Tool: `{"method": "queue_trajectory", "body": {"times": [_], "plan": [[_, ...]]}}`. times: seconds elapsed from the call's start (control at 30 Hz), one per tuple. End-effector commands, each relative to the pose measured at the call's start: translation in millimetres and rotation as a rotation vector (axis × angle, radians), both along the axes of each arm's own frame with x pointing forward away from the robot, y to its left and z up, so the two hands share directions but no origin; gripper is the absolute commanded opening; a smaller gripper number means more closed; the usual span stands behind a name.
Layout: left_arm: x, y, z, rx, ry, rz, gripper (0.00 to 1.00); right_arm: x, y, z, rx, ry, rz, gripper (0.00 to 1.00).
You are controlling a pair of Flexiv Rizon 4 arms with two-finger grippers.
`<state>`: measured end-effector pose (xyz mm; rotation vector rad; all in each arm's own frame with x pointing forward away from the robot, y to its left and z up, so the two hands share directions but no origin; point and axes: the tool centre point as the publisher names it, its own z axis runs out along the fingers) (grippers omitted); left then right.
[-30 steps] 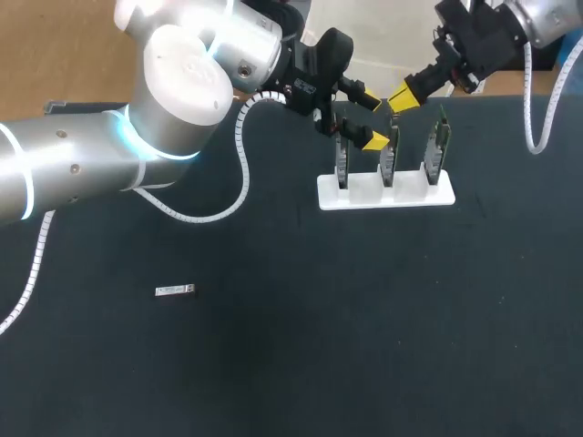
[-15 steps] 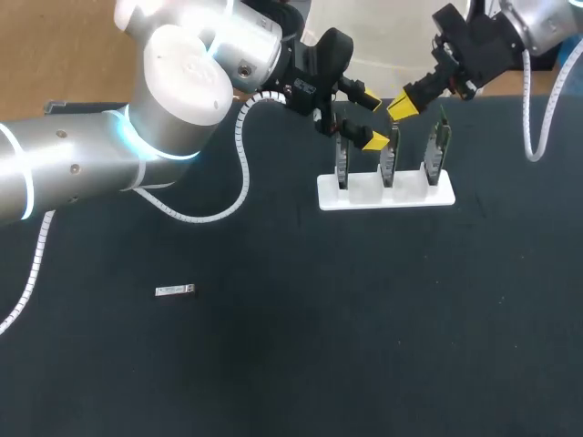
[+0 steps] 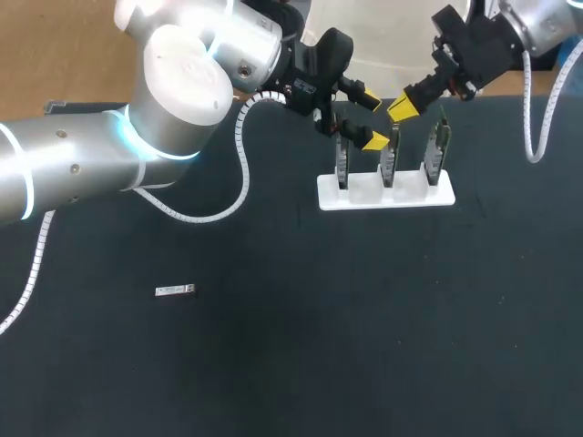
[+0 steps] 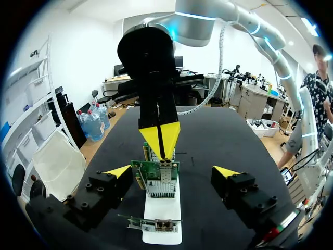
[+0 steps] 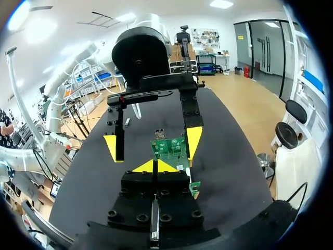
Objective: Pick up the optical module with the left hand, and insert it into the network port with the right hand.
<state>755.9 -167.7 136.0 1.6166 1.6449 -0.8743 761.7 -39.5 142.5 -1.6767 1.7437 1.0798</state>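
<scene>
The optical module [image 3: 175,291], a small silver bar, lies alone on the dark table [image 3: 301,346] at the front left, far from both grippers. My left gripper [image 3: 372,118] hangs open at the back, over the white stand [image 3: 384,193] that holds three upright green network cards. In the left wrist view the left gripper [image 4: 171,172] has the middle card [image 4: 156,179] between its spread fingers, untouched. My right gripper [image 3: 397,106] is shut and empty, its tips just above that card. In the right wrist view the right gripper [image 5: 155,165] points at the card [image 5: 170,148].
The stand's other cards [image 3: 342,164] [image 3: 437,150] flank the middle one. My left arm's thick links [image 3: 173,100] and its white cable [image 3: 239,173] cross the table's back left. The two grippers face each other closely over the stand.
My right wrist shifted slightly left and tilted its tips a little lower toward the middle card in the first half second. Since then nothing has moved. The left arm stayed still.
</scene>
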Motion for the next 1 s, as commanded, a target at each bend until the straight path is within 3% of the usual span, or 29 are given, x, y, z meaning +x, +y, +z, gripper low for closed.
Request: {"method": "queue_trajectory", "body": {"times": [0.03, 0.27, 0.67, 1.0], "plan": [[-1.9, 0, 0.4, 0.002, -0.002, 0.005, 1.00, 0.1, 0, -10, 0.003, 0.008, 0.001, 0.00], [-1.9, 0, 0.4, 0.002, -0.002, 0.005, 1.00, -2.0, 0, -9, 0.011, 0.015, -0.001, 0.00], [-1.9, 0, 0.4, 0.002, -0.002, 0.005, 1.00, -5.7, -7, 25, 0.067, -0.059, 0.010, 0.00], [-1.9, 0, 0.4, 0.002, -0.002, 0.005, 1.00, -0.9, -44, 40, 0.100, -0.061, 0.020, 0.00]]}}
